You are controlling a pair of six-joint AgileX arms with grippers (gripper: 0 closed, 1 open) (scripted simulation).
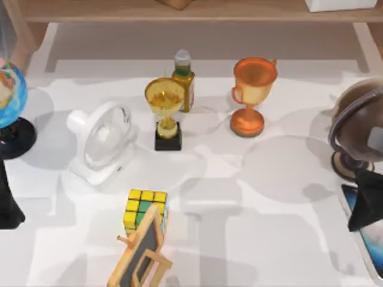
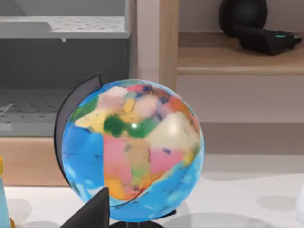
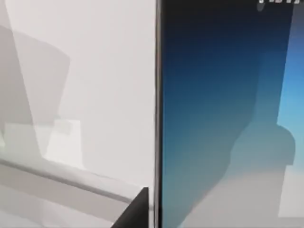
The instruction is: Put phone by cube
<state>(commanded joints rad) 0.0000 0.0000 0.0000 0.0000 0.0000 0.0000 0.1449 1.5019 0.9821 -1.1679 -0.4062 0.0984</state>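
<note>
The cube (image 1: 145,208), with yellow, green and orange squares, stands at the front middle-left of the table. The phone (image 1: 361,234) lies flat at the table's right edge, its blue screen up and partly cut off by the picture's border. My right gripper (image 1: 364,209) hovers low over the phone's far end. In the right wrist view the phone's blue screen (image 3: 228,118) and white edge are very close, beside bare white table (image 3: 85,95). My left arm (image 1: 7,206) stays parked at the left edge, far from both.
A wood-framed chalkboard easel (image 1: 140,254) leans right in front of the cube. A white fan (image 1: 105,140), yellow trophy (image 1: 164,110), bottle (image 1: 183,78) and orange trophy (image 1: 252,92) stand behind. A blue globe (image 2: 133,149) is far left, a brown globe (image 1: 362,128) far right.
</note>
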